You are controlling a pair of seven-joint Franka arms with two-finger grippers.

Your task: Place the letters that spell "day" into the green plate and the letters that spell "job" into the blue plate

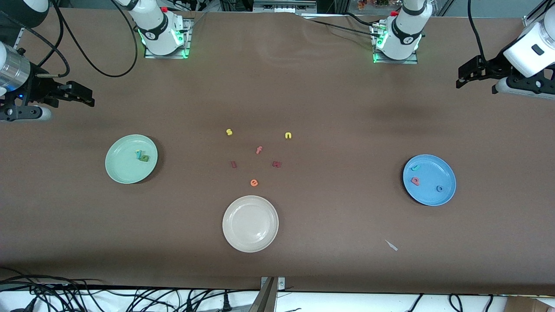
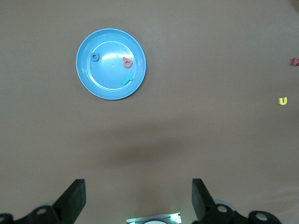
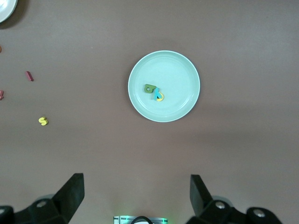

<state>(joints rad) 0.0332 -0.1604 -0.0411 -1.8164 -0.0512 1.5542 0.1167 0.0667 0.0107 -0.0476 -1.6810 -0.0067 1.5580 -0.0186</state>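
The green plate (image 1: 123,169) (image 3: 180,74) sits toward the right arm's end of the table. In it lie the dark green "d" (image 3: 150,88), the teal "y" (image 3: 157,93) and the yellow "a" (image 3: 161,98), bunched together (image 1: 142,155). The blue plate (image 1: 435,171) (image 2: 107,77) lies toward the left arm's end and holds the teal "j" (image 1: 415,167) (image 2: 127,80), the pink "b" (image 1: 415,181) (image 2: 127,62) and the dark blue "o" (image 1: 439,188) (image 2: 95,57). My left gripper (image 1: 460,79) (image 2: 138,200) and right gripper (image 1: 88,96) (image 3: 137,200) hang open and empty, high over the table's ends.
A cream-white plate (image 1: 250,234) sits mid-table, nearest the front camera. Loose letters lie between it and the bases: yellow "s" (image 1: 229,132), yellow "n" (image 1: 288,135), pink "f" (image 1: 259,150), orange "e" (image 1: 254,183) and two dark red ones (image 1: 233,164) (image 1: 277,164). A small white scrap (image 1: 391,245) lies nearer the front camera than the blue plate.
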